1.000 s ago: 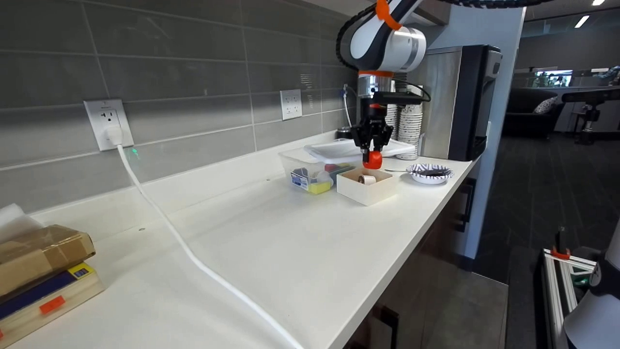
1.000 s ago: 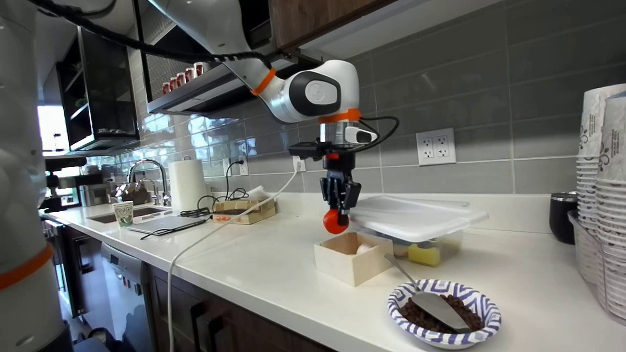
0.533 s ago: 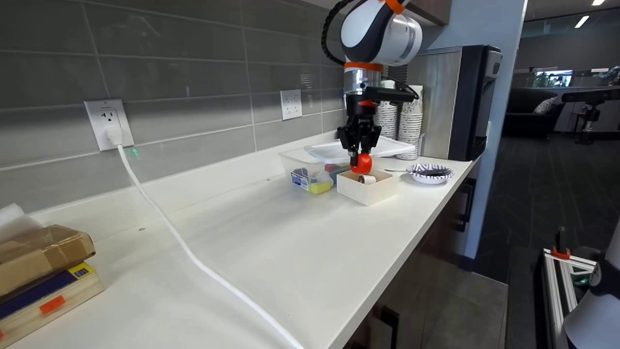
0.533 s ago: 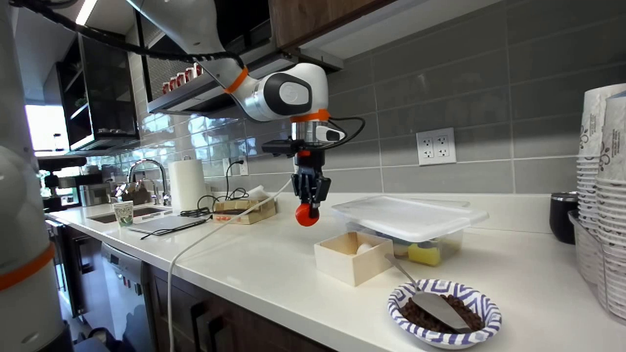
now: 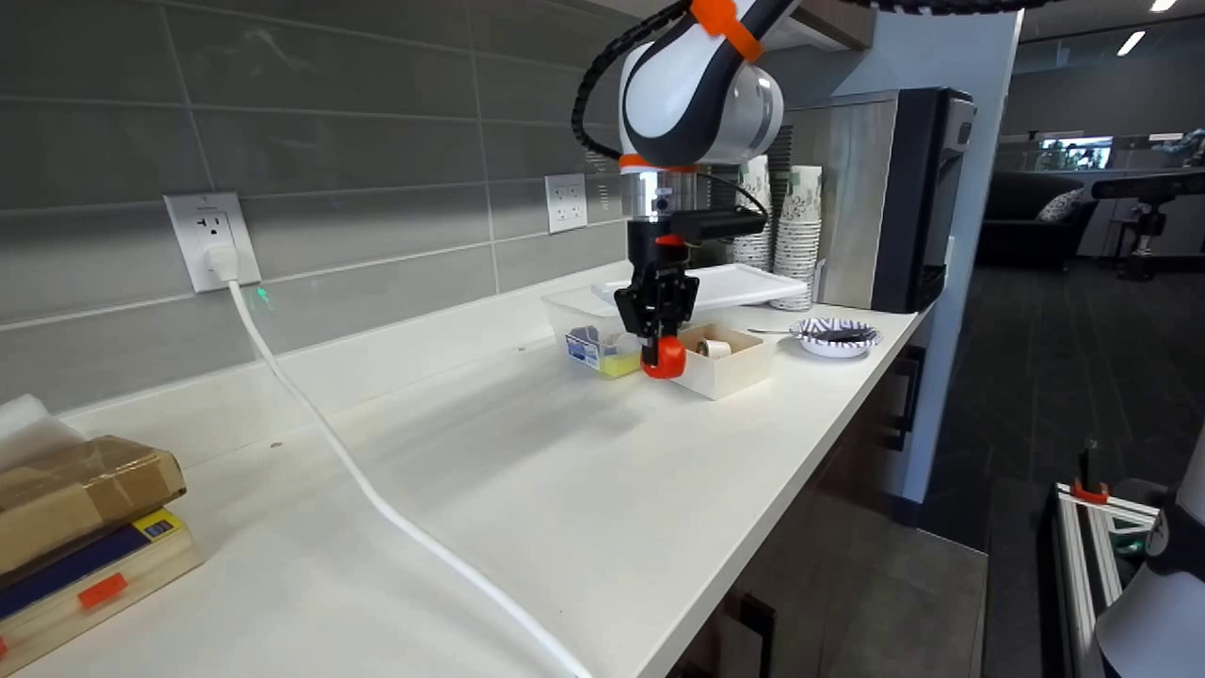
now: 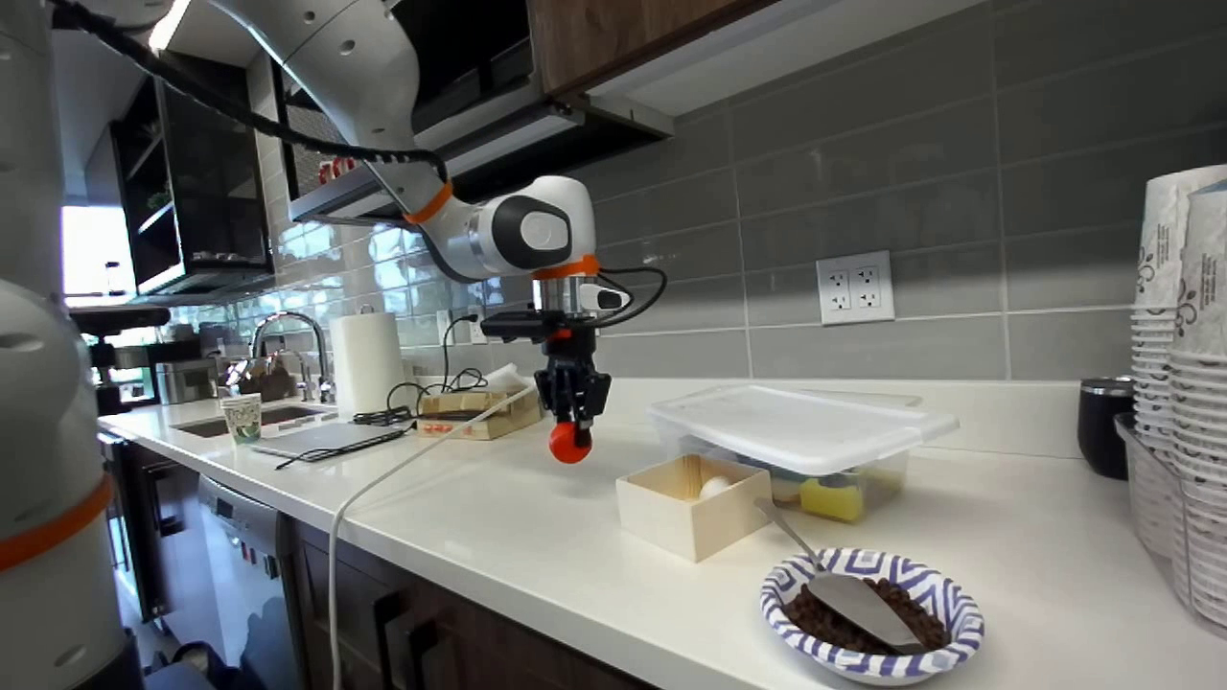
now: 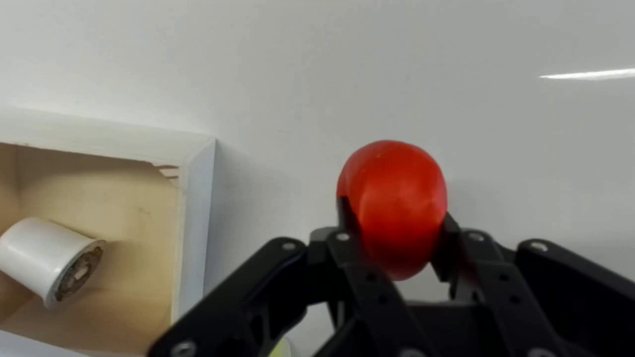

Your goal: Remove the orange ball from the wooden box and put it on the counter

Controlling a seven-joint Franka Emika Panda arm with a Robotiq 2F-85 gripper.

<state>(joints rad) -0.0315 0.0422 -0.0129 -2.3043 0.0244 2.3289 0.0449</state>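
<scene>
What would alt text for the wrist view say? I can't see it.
Red-orange ball held in the gripper over the white counter, to the right of the wooden box. The box, cut off at the left edge, holds what looks like a white coffee pod on its side.

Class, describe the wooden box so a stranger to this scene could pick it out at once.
Find the long white counter along the grey tiled wall. On it, near the translucent tub and the blue-and-white bowl, sits the wooden box. Unlike either neighbour, it has light tan wooden sides and holds a small white cup-like item.
</scene>
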